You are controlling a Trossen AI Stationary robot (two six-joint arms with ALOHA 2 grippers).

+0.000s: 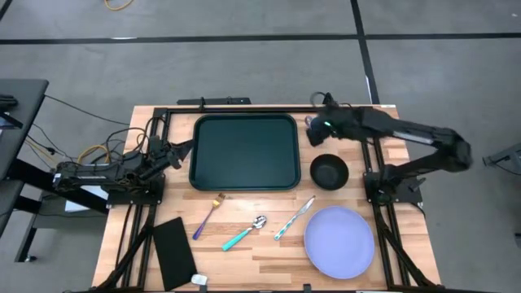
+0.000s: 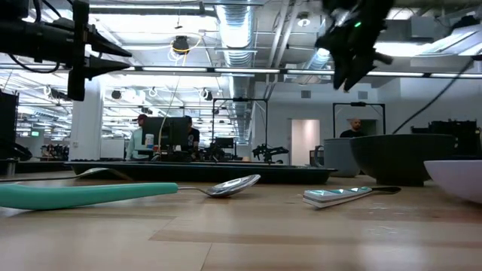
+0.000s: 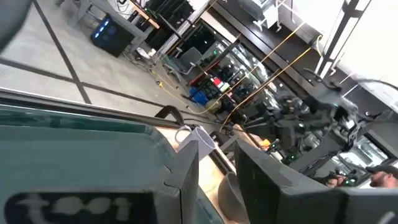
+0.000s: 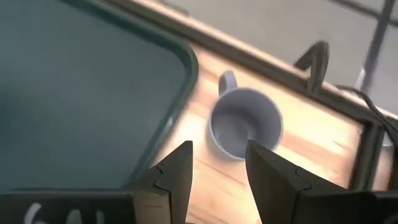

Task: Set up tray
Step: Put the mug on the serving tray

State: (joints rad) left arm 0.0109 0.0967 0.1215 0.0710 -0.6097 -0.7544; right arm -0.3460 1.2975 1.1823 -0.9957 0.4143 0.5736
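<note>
Overhead: tray [image 1: 245, 151] lying centred on the table's far half, left gripper [image 1: 181, 150] just off its left rim, right gripper [image 1: 316, 129] beside its far right corner. Right wrist: fingers [image 4: 175, 174] parted above a grey mug [image 4: 245, 130]. Left wrist: fingers [image 3: 186, 174] parted, empty.

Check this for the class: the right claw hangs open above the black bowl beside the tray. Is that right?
One slip: the right claw hangs open above the grey mug, not the black bowl, beside the tray. The right wrist view shows it.
</note>
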